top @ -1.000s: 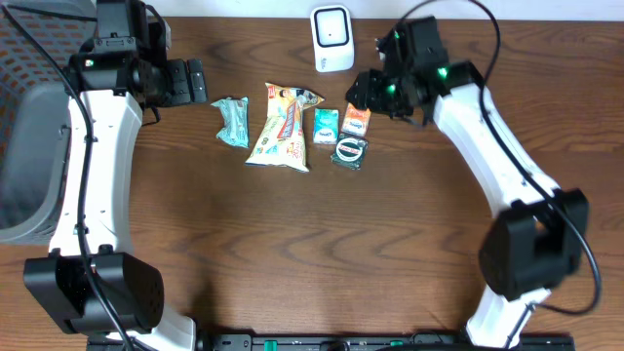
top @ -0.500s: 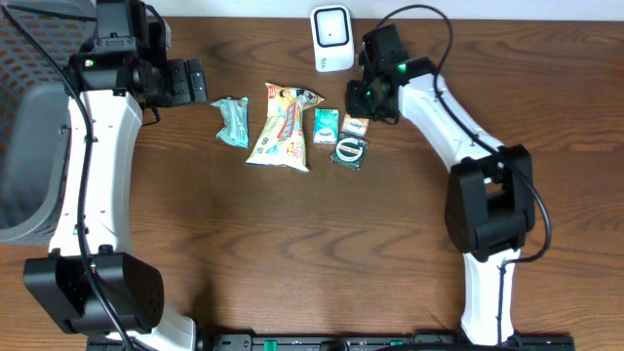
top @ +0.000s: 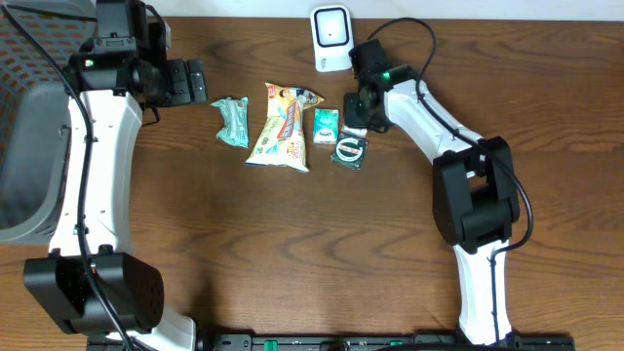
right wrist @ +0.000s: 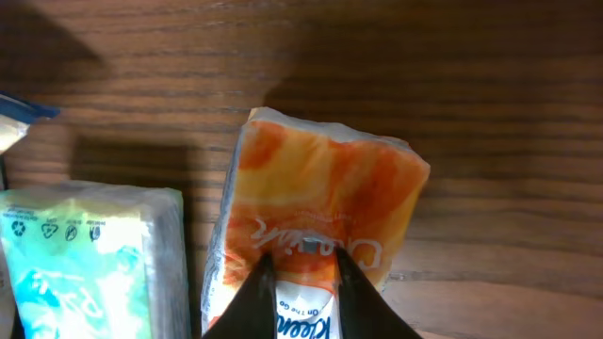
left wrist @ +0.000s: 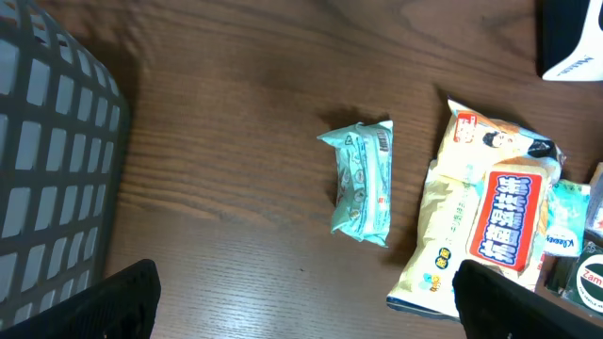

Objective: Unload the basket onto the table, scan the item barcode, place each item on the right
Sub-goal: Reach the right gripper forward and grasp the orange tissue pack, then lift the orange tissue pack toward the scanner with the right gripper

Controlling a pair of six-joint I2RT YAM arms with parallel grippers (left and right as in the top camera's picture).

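Right claw [right wrist: 303,287] has moved in and narrowed, now closing in on the orange plastic tissue packet [right wrist: 325,188] directly beneath it on the wooden tabletop [right wrist: 471,75], so gripping and lifting toward the white scanner [top: 332,39] just beyond seems next.

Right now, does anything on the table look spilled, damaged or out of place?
Nothing stands out. The snack bag lies flat and intact near the scanner; the right gripper is just above the orange pack.

grey mesh basket [top: 29,146] at left, teal packet [top: 232,121] just beside yellow snack bag [top: 281,127], dark wooden table [top: 292,244]
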